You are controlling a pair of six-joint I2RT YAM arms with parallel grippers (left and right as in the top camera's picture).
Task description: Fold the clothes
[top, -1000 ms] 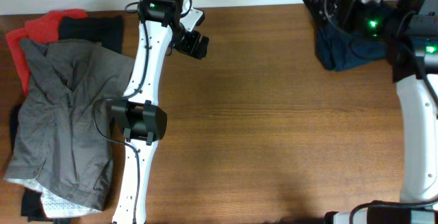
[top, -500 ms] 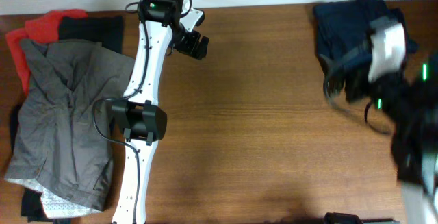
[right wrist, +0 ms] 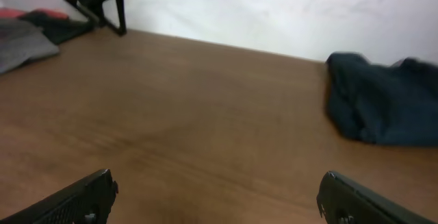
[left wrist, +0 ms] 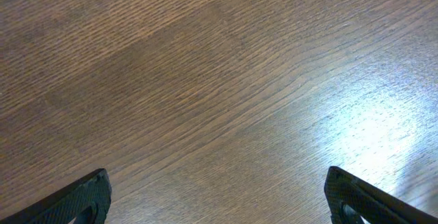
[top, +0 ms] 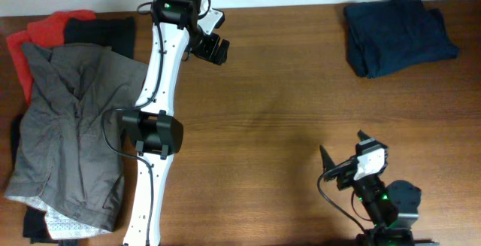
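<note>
The dark navy shorts (top: 397, 35) lie in a folded bundle at the table's back right; they also show at the right of the right wrist view (right wrist: 383, 101). My right gripper (top: 347, 156) is open and empty near the front edge, far from the shorts; its fingertips (right wrist: 215, 200) are spread wide over bare wood. My left gripper (top: 214, 47) is open and empty at the back centre-left, its fingers (left wrist: 219, 200) apart over bare table.
A pile of garments lies at the left: grey shorts (top: 71, 133) on top, a red one (top: 49, 31) and black ones (top: 101, 29) beneath. The left arm (top: 154, 133) stretches along the pile's right side. A white wall backs the table.
My right arm has let go of the navy shorts at the back right and swung back to the front edge of the table. The left arm has not moved.
</note>
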